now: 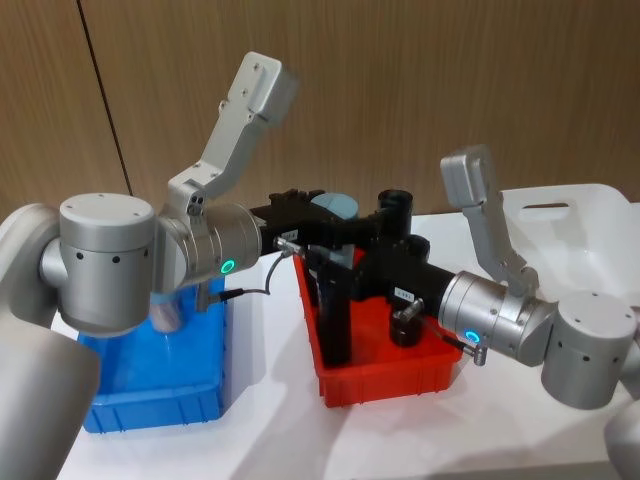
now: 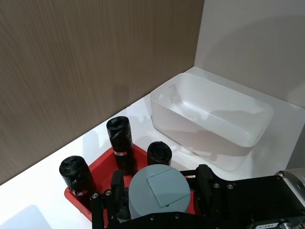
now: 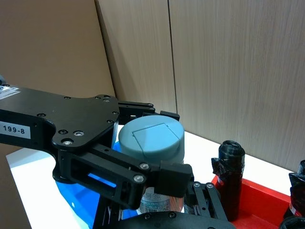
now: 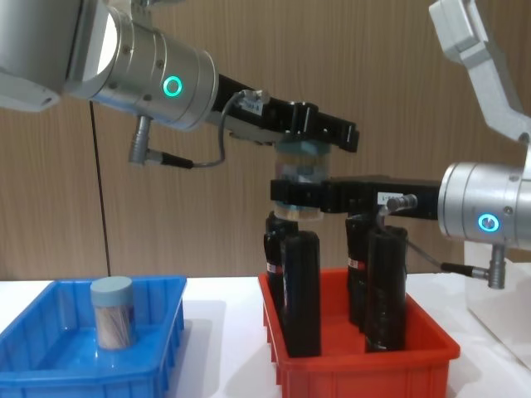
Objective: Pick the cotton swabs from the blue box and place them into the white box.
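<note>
A spare jar (image 4: 112, 313) stands in the blue box (image 4: 83, 383), below-left of the left gripper (image 4: 304, 143), whose arm reaches level rightward, open around a swab jar (image 4: 299, 176) above the red bin (image 4: 365, 366). The right gripper (image 4: 300, 204), reaching leftward, is clamped near its base.

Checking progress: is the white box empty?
Empty: the white box shows a bare floor. The right gripper holds a jar above the red bin.

The black right tool (image 2: 161, 177) clasps a cotton swabs jar (image 2: 158, 193) with a pale blue-grey lid. Beyond it a red plastic bin (image 2: 78, 200) holds four tall black cylinders (image 2: 119, 138). Farther off, a translucent white box (image 2: 205, 138) stands on the white bench (image 2: 138, 109).
</note>
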Controlling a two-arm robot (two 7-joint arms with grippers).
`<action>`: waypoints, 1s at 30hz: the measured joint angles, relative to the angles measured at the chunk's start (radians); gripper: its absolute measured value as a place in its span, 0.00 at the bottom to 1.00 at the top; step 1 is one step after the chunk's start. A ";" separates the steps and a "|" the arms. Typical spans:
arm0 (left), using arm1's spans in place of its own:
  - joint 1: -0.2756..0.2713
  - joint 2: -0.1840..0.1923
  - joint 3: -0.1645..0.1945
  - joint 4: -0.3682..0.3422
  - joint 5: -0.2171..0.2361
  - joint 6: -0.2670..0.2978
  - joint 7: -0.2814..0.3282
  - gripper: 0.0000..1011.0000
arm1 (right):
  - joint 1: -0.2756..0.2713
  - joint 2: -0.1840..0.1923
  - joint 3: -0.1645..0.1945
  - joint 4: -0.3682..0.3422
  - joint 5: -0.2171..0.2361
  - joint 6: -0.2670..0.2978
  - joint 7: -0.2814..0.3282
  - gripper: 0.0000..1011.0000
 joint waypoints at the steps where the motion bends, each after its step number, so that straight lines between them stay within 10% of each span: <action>1: 0.000 0.000 0.000 0.000 0.000 0.000 0.000 0.97 | 0.000 0.000 0.000 0.000 0.000 0.000 0.000 0.63; 30: 0.000 0.000 0.000 0.000 0.000 0.000 0.000 0.99 | -0.047 0.054 0.036 -0.045 0.040 -0.011 -0.100 0.63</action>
